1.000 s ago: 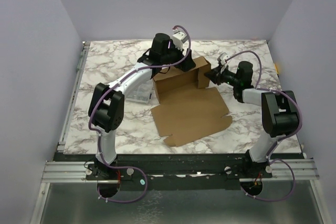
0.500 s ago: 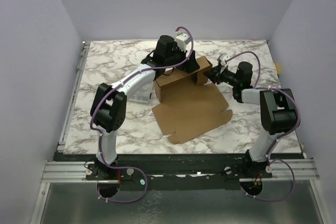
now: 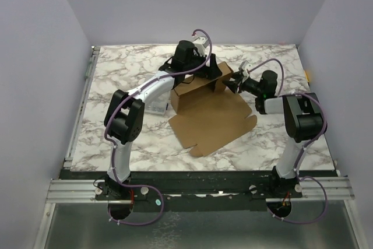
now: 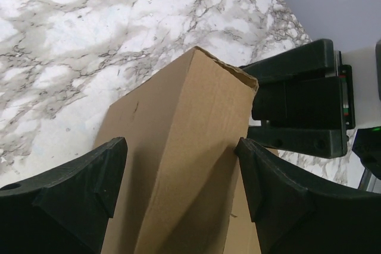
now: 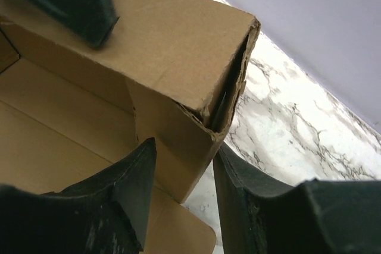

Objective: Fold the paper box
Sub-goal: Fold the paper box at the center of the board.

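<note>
Left gripper (image 4: pixel 178 188), jaws spread, straddles the raised back wall of the paper box (image 3: pixel 213 121); right gripper (image 5: pixel 181 188) (jaws parted) brackets its side flap.

High rear overhead, two close wrist views (opposite sides), sharing paper box (image 3: pixel 204 106)

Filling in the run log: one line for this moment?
step: folding paper box | left gripper: open astride back wall | right gripper: straddling right corner flap

Spread left claw (image 4: pixel 178 188) – astride paper box (image 4: pixel 178 165)
</note>
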Robot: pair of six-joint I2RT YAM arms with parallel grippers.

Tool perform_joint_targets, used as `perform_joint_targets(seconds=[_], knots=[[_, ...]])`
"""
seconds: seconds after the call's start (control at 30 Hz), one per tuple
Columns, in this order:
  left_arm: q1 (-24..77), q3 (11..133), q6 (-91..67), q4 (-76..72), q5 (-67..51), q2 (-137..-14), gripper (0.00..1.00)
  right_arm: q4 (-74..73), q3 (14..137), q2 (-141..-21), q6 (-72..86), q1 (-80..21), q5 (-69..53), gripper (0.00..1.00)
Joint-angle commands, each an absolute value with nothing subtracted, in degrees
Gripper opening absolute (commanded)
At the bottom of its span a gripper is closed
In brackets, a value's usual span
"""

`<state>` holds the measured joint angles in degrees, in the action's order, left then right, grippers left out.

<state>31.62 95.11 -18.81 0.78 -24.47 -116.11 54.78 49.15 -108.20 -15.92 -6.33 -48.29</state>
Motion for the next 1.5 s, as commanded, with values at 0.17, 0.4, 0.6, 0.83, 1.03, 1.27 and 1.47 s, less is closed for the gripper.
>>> perform_joint_targets(seconds=[0.17,0.4,0.6,0.83,1.03,1.27,1.47], knots=[[28.47,97.18,-21.94,1.39,-25.64,-119.14,0.81,64.73,53.07,-113.64,-16.12,-6.76,-53.16,0.40],[27.53,98.86,-22.09,2.59,-28.10,-120.93,0.81,64.20,56.26,-116.96,-16.99,-6.86,-55.70,0.39],[27.33,100.03,-22.04,3.33,-29.33,-121.87,0.81,63.28,58.50,-118.87,-17.49,-7.02,-56.14,0.45],[27.04,100.79,-22.24,3.69,-30.90,-123.04,0.81,64.74,61.32,-121.07,-16.41,-7.21,-57.36,0.50],[26.72,101.70,-22.74,3.78,-32.43,-123.95,0.82,65.07,64.59,-123.44,-14.01,-7.38,-57.58,0.35],[26.72,102.93,-23.75,3.78,-33.13,-124.57,0.85,64.49,64.70,-124.00,-14.16,-8.32,-51.17,0.10],[26.72,103.80,-25.85,3.43,-33.26,-124.03,0.87,64.08,62.94,-122.64,-14.93,-9.17,-45.92,0.10]])
